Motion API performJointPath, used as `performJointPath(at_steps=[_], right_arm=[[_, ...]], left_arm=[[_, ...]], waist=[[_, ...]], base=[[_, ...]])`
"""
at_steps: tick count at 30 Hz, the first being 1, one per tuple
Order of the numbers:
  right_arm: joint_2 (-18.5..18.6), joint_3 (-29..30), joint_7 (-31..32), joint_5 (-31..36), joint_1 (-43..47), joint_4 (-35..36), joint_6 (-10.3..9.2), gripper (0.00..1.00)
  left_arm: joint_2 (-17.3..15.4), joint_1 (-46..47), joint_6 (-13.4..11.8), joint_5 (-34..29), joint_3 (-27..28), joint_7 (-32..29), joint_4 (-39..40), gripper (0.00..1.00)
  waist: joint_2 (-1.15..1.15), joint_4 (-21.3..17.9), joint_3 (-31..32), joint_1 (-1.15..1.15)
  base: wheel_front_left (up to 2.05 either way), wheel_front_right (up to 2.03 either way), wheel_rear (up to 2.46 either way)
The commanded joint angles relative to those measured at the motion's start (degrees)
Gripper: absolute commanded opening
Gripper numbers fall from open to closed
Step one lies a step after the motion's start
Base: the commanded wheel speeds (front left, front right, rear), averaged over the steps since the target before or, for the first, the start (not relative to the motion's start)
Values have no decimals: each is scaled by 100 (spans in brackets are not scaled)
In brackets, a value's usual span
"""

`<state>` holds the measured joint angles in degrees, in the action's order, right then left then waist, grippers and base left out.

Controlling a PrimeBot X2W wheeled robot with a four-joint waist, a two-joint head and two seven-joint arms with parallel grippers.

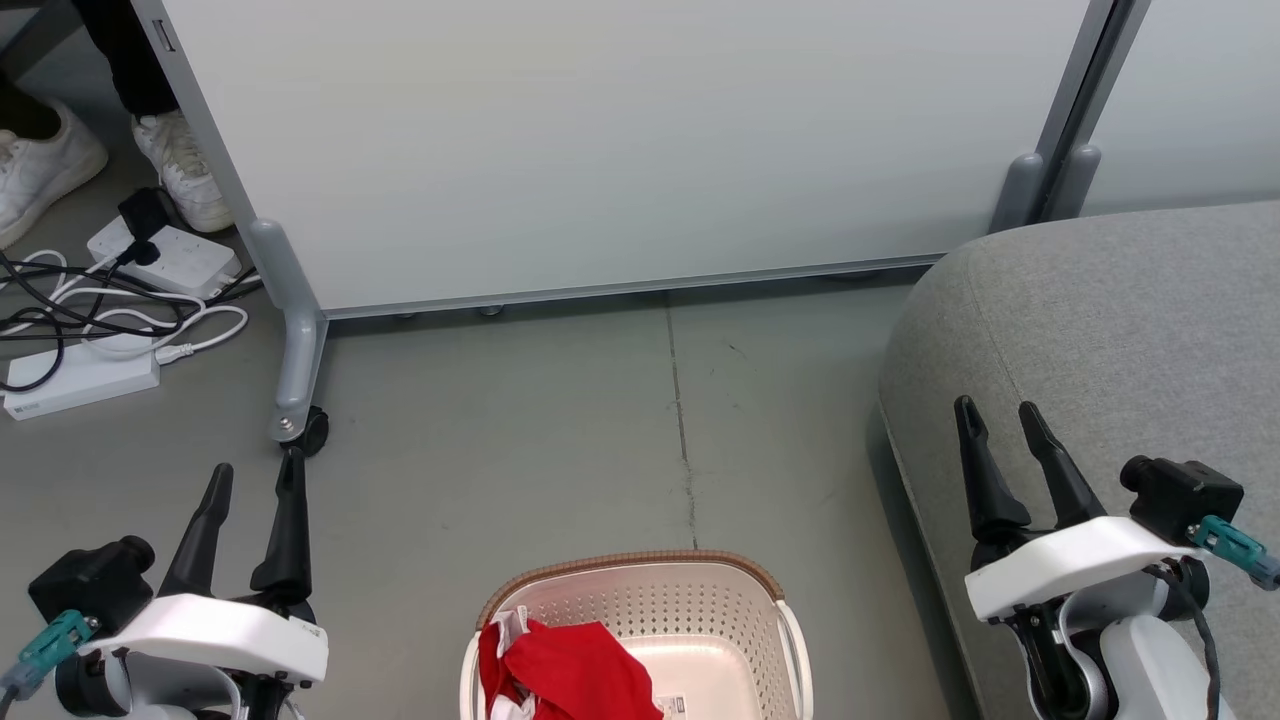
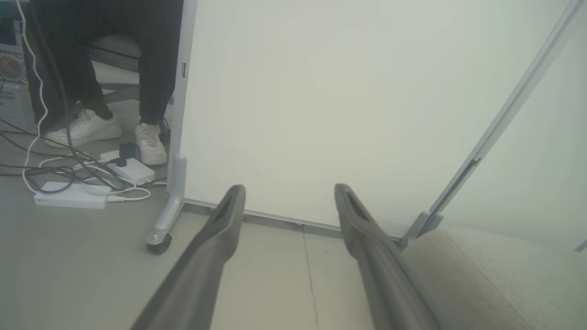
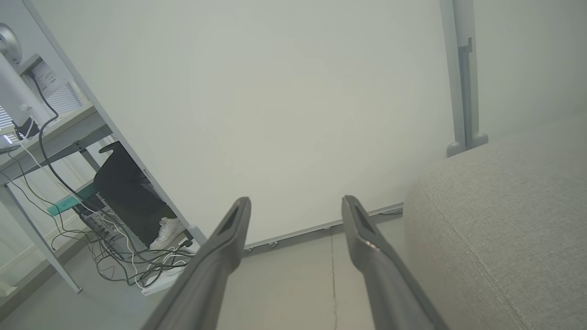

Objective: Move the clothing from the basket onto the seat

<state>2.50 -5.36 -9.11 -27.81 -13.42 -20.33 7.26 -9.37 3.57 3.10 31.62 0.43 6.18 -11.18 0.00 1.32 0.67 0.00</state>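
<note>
Red soft fabric clothing [image 1: 575, 670] with white trim bunched at left of cream perforated plastic basket [image 1: 630, 560], grey upholstered seat [image 1: 1100, 320] off right, left gripper [image 1: 257, 462] and right gripper [image 1: 994, 403] both spread wide, empty; probably best: descend over heap, pinch thick fold, lift well clear.

Clothing [image 1: 575, 675] in basket [image 1: 690, 605], left half; sofa [image 1: 1100, 320] right of basket; partition [image 1: 620, 150] behind; power strips [image 1: 80, 380] far left.

Ahead of left pincer [image 1: 257, 463]: white partition panel [image 1: 620, 150], its grey caster leg [image 1: 298, 350] just past the fingertips. Further out to the pincer's left: white power strips [image 1: 80, 378], tangled cables [image 1: 60, 310], a person's white shoes [image 1: 185, 170]. Floor seam [image 1: 682, 420] well to its right.
</note>
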Motion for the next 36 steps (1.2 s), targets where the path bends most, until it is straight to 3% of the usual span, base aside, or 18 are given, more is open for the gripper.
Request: performJointPath(at_steps=[1,36], right_arm=[[34,36,-64,129,-15,79,28,100],[50,204,-369,1608,354,-225,32,100]], left_arm=[[-59,-9,-26,-116,-31,48,69,100],[-109,-174,-263,-1358,-274,527,-452,100]], waist=[[0,0,2,0],[0,44,96,0]], base=[[0,0,0],[0,0,0]])
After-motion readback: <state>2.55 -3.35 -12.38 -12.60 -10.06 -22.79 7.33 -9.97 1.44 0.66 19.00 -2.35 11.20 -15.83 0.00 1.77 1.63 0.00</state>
